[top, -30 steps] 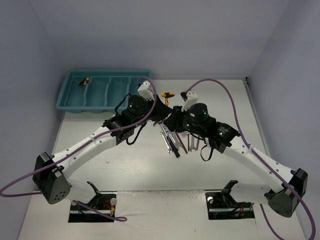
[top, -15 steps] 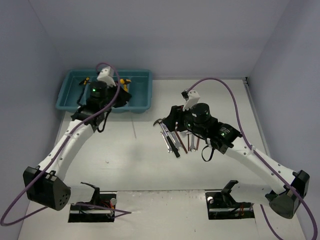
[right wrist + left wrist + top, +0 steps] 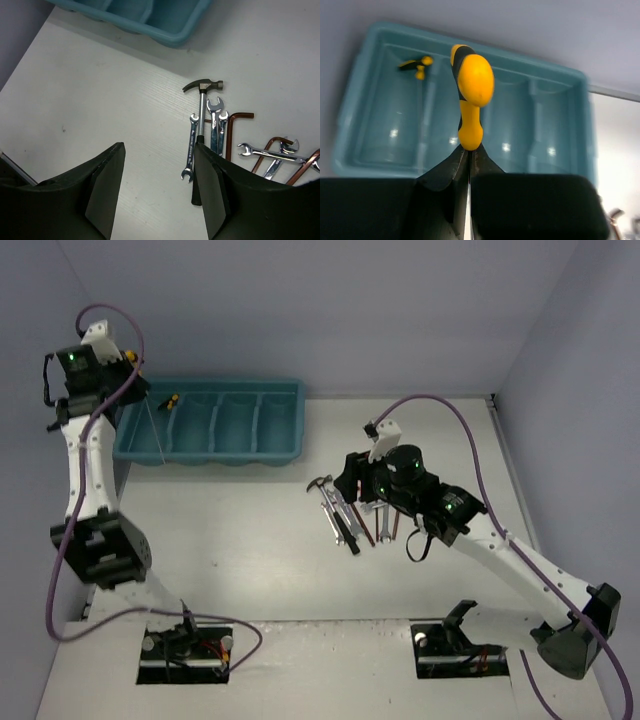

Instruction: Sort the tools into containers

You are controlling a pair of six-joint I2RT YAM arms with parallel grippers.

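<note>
Left jaws clamp a yellow-and-black handled tool (image 3: 470,100) high off the teal tray's (image 3: 555,120) 10 o'clock corner (twin (image 3: 415,64) inside); released there, it could miss. Right jaws gape by the hammer (image 3: 201,135).

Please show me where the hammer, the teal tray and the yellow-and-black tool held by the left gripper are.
hammer (image 3: 200,120): right wrist view, on its silver shaft.
teal tray (image 3: 230,456): top external view, on its near wall.
yellow-and-black tool (image 3: 476,80): left wrist view, on its rounded yellow end.
</note>
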